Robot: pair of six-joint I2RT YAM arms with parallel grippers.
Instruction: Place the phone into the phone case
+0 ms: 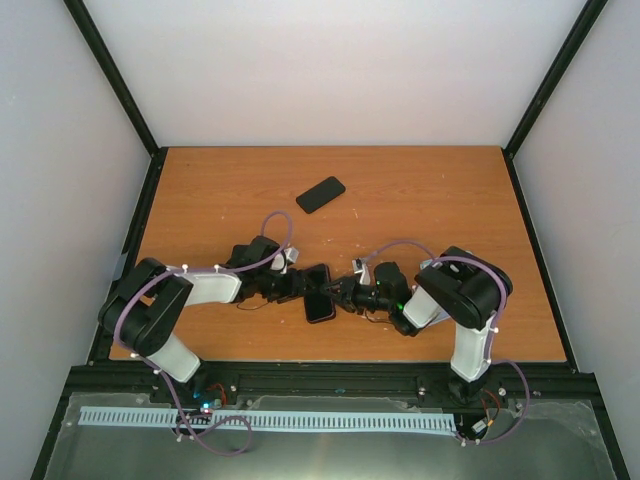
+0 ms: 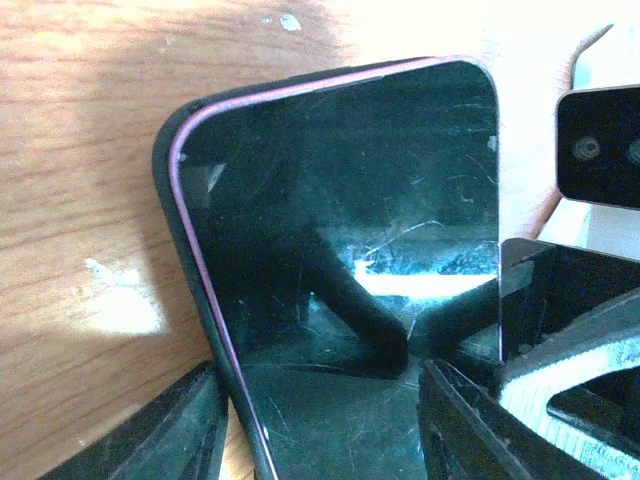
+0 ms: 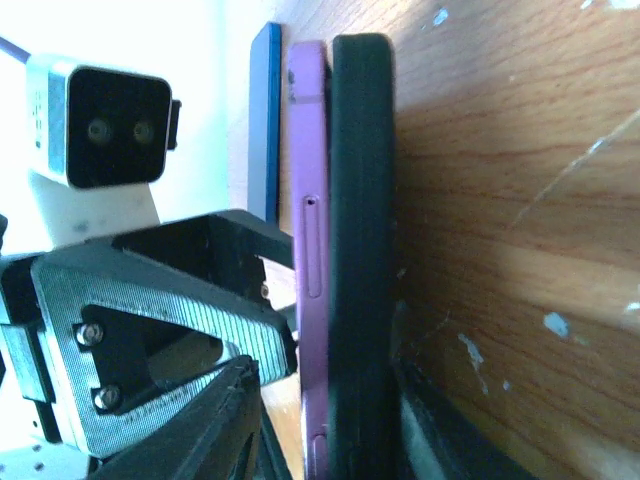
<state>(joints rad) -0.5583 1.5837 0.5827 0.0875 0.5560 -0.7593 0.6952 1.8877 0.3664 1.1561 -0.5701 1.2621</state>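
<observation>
A phone [image 1: 320, 295] with a purple frame lies screen up on a black case at the table's middle front. The left wrist view shows its dark screen [image 2: 340, 200] and the case rim [image 2: 175, 215]. My left gripper [image 1: 300, 287] [image 2: 320, 375] is open: one finger is beside the case's left edge, the other over the screen. In the right wrist view the phone [image 3: 310, 250] and case [image 3: 360, 200] are edge-on. My right gripper [image 1: 340, 292] [image 3: 325, 400] straddles them, open, with a gap on the phone side.
A second dark flat slab [image 1: 320, 194] lies further back on the wooden table [image 1: 450, 200]; it also shows edge-on in the right wrist view [image 3: 265, 120]. The two grippers nearly touch; each wrist camera [image 2: 600, 145] [image 3: 100, 125] is close to the other.
</observation>
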